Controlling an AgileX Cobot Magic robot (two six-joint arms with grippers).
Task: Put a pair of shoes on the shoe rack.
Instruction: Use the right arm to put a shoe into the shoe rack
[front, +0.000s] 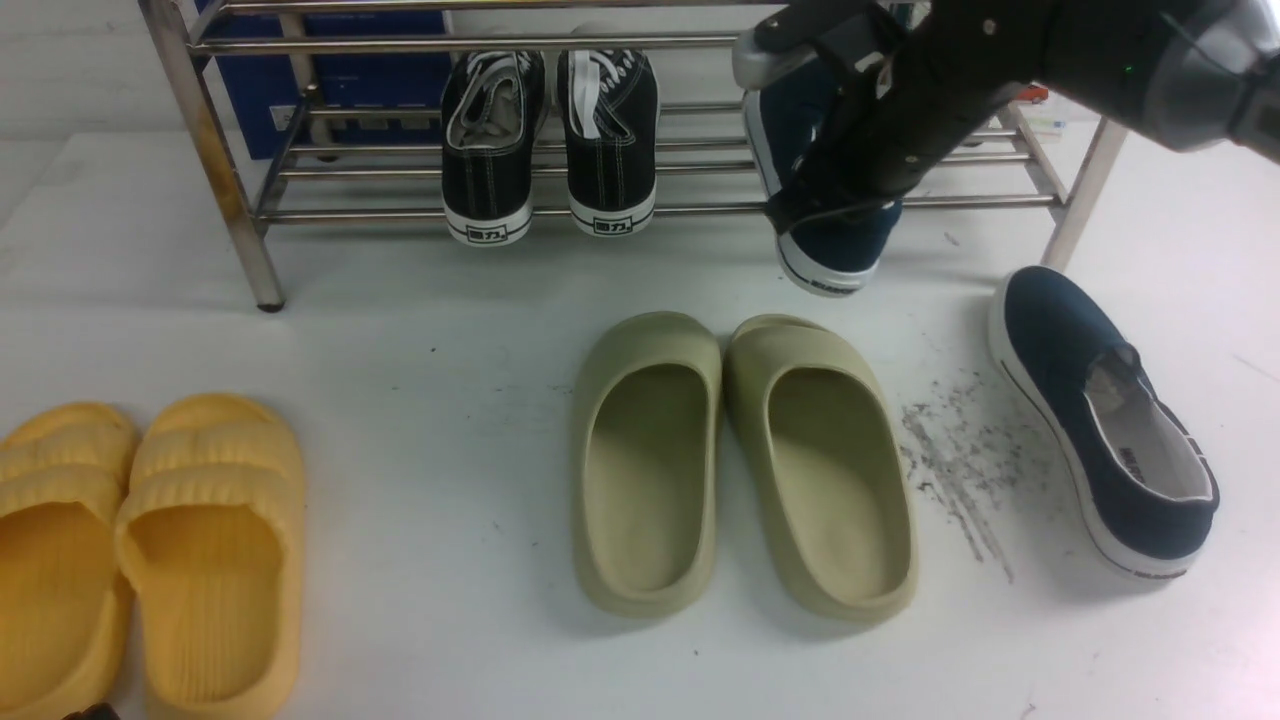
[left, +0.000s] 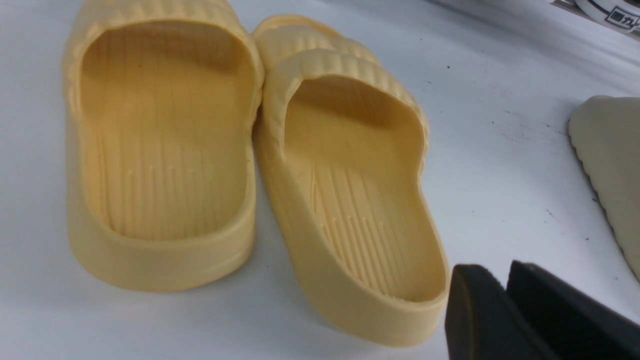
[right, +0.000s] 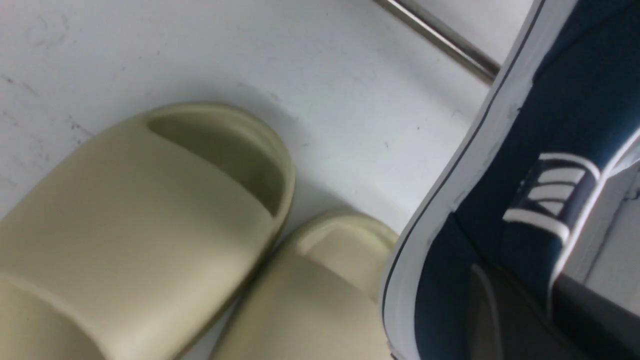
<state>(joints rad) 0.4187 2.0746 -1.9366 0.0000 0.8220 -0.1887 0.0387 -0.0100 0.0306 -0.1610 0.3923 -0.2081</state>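
One navy slip-on shoe (front: 845, 250) hangs tilted at the right end of the silver shoe rack (front: 380, 213). Its toe points up over the bars and its white-soled heel sits in front of the lowest front bar. My right gripper (front: 830, 200) is shut on its side wall. In the right wrist view the shoe (right: 565, 100) fills the space around that gripper (right: 540, 305), with a rack bar (right: 440, 37) behind. The other navy shoe (front: 1100, 400) lies on the table to the right. My left gripper (left: 502, 272) is slightly open and holds nothing, low beside the yellow slides.
Black lace-up sneakers (front: 550, 140) stand on the rack's lower bars. Olive-green slides (front: 740, 460) lie side by side at table centre, below the held shoe. Yellow slides (front: 150, 540) sit at the near left. Dark scuff marks (front: 960, 470) streak the table. A blue box (front: 340, 80) stands behind the rack.
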